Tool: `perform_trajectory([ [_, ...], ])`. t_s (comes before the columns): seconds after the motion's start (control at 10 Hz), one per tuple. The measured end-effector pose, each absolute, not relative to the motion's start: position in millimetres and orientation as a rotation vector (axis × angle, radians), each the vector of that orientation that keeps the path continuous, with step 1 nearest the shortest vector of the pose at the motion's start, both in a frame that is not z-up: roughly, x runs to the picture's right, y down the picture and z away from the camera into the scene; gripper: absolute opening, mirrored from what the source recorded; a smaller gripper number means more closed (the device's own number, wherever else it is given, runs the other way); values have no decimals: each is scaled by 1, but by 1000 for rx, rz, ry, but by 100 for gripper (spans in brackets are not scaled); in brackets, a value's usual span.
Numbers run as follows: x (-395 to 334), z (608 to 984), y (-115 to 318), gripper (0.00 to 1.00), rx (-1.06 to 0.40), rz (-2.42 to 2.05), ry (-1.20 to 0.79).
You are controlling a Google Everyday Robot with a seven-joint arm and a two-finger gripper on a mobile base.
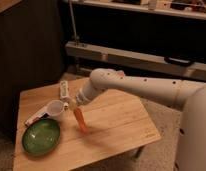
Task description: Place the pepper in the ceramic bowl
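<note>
The robot's white arm (141,87) reaches in from the right over the wooden surface (118,125); its hand (76,106) is up above the middle-left of the wood, just beside a small clear cup (56,107). The hand is pinching the top end of the pepper (80,121); the orange pepper hangs down from it, tilted, with its tip low over the wood. The green ceramic bowl (41,136) sits near the front left corner, to the left of the pepper and not touching it; nothing is in the bowl.
</note>
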State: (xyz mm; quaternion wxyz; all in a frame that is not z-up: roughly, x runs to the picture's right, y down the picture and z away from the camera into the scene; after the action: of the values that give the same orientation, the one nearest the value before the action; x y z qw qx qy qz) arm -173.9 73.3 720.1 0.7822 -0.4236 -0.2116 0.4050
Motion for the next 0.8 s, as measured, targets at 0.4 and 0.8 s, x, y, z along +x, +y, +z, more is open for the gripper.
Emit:
perform_trajectory([
  [0.4, -234, 653, 20, 2, -1011, 779, -712],
  [0.8, -281, 615, 28, 36, -1073, 682, -846],
])
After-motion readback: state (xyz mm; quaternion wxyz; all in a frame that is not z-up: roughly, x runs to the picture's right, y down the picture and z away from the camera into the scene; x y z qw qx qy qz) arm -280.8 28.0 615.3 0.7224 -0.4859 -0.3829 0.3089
